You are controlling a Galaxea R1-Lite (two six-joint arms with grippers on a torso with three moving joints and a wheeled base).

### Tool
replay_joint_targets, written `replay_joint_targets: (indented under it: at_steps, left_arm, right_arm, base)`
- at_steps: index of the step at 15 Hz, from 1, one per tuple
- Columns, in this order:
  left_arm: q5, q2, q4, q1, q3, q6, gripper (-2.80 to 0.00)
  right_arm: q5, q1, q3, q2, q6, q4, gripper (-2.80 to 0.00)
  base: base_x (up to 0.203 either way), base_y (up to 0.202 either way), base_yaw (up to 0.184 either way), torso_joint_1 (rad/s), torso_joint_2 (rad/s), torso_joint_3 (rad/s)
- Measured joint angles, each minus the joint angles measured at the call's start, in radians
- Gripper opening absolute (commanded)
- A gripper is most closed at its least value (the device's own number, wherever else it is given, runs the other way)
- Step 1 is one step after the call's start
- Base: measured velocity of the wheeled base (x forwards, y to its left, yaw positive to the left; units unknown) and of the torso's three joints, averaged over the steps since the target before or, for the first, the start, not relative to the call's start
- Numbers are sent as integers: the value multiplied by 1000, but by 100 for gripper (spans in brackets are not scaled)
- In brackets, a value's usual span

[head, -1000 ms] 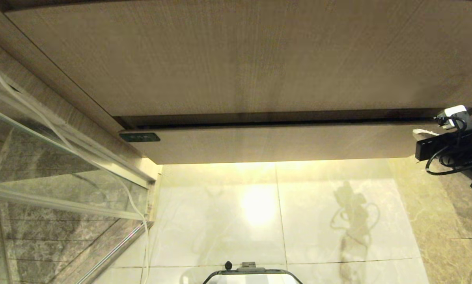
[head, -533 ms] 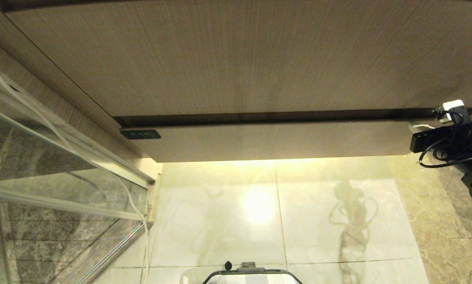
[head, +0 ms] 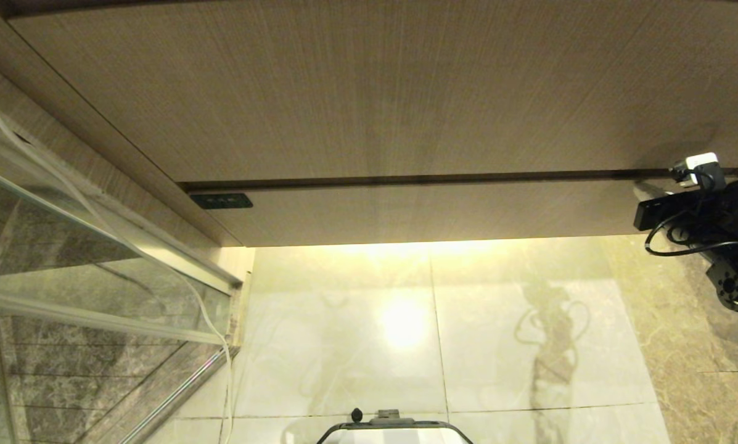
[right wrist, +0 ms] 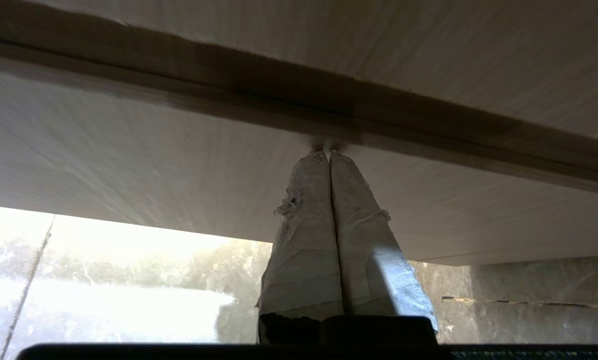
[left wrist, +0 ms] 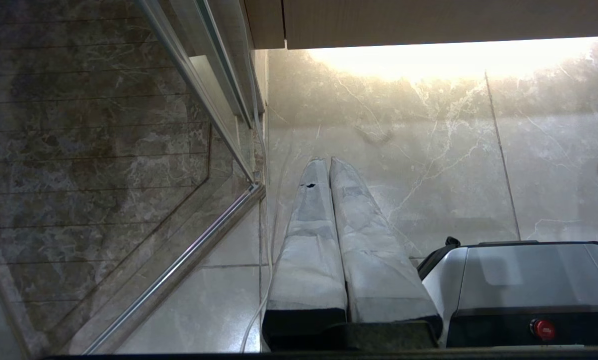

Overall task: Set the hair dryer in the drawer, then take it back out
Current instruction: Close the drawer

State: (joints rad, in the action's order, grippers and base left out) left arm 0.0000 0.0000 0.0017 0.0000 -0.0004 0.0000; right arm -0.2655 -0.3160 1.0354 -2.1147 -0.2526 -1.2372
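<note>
The right gripper, its taped fingers pressed together and holding nothing, touches the upper edge of the wide light-wood drawer front near its right end; the drawer runs long leftwards. The left gripper, also together, hangs over the floor. No hair dryer shows anywhere.

The drawer is a wide, shallow band of light wood grain with a plain, handleless front, running across the middle of the head view; it sits nearly shut, only a thin dark gap along its upper edge; its inside is hidden; the hair dryer is not visible in any view.
</note>
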Motion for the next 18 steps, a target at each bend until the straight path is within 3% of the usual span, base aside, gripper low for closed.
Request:
replay_joint_targets:
  at_steps: [4, 7, 13, 18]
  left_arm:
    - [0, 0, 0, 0, 0, 0, -280]
    - [0, 0, 0, 0, 0, 0, -280]
    - [0, 0, 0, 0, 0, 0, -280]
    - [0, 0, 0, 0, 0, 0, -280]
  right_arm:
    - [6, 1, -2, 11, -8, 65, -280]
    - [5, 1, -51, 103, -28, 279, -280]
    - [10, 78, -249, 479, -116, 772, -280]
    - [14, 130, -465, 813, -120, 894, -280]
  base:
    - [0, 0, 0, 0, 0, 0]
    - [0, 0, 0, 0, 0, 0]
    - [0, 0, 0, 0, 0, 0]
    - [0, 0, 0, 0, 0, 0]
